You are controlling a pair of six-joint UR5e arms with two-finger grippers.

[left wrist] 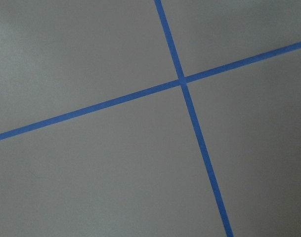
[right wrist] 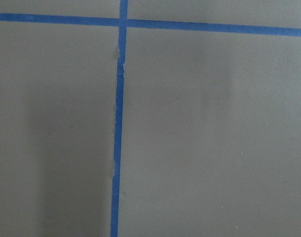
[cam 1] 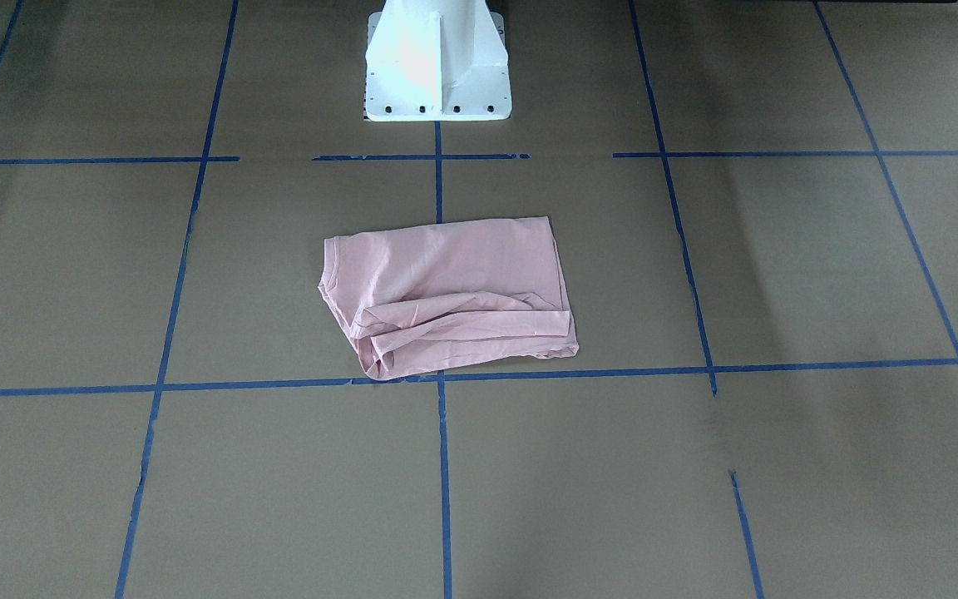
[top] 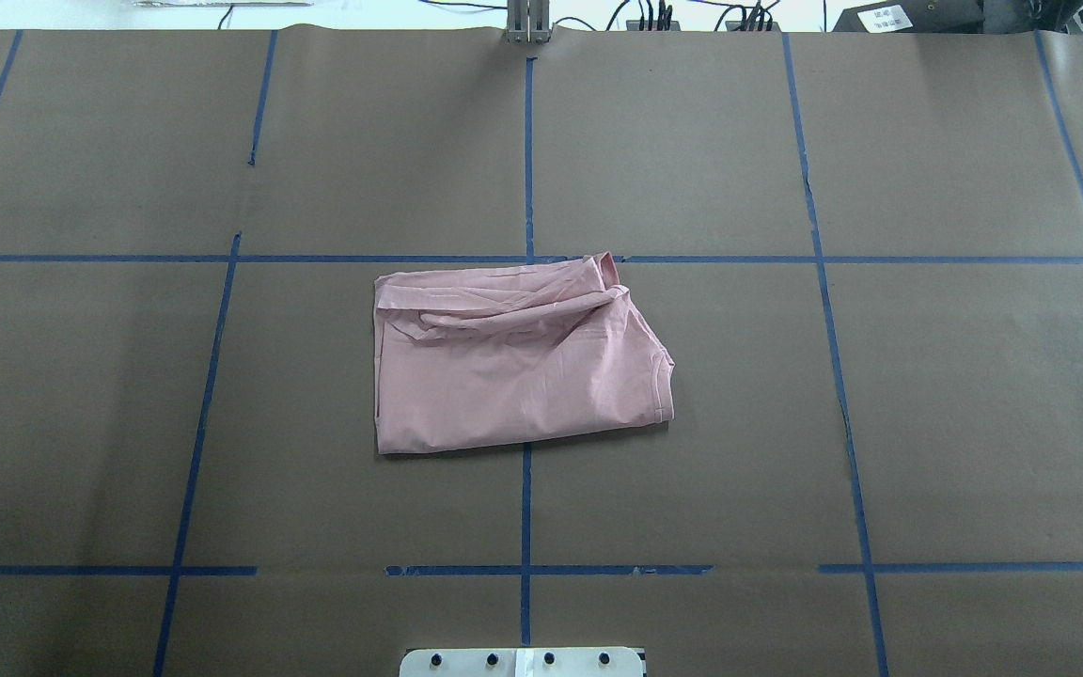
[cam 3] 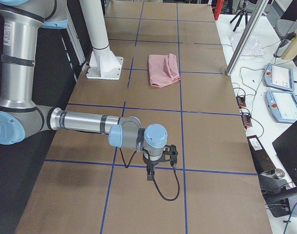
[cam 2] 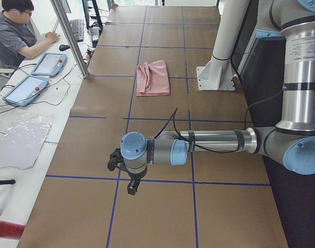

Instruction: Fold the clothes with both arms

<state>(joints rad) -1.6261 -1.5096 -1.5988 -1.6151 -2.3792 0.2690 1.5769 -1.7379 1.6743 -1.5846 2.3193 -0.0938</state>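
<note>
The pale pink T-shirt [cam 1: 446, 291] lies folded into a rough rectangle at the table's middle, plain side up, with a bunched roll along its far edge in the overhead view [top: 513, 376]. It also shows in the exterior left view [cam 2: 153, 77] and the exterior right view [cam 3: 163, 69]. The left gripper [cam 2: 132, 187] hangs over the table's left end, far from the shirt; it is open. The right gripper [cam 3: 150, 175] hangs over the right end, also far off; it is open too. Both wrist views show only brown paper and blue tape.
The white pedestal base [cam 1: 437, 58] stands behind the shirt. Blue tape lines [top: 526, 160] grid the brown table cover. An operator [cam 2: 15, 36] sits at a side desk with tablets [cam 2: 48, 64]. More tablets [cam 3: 280, 78] and cables lie beyond the table's far edge.
</note>
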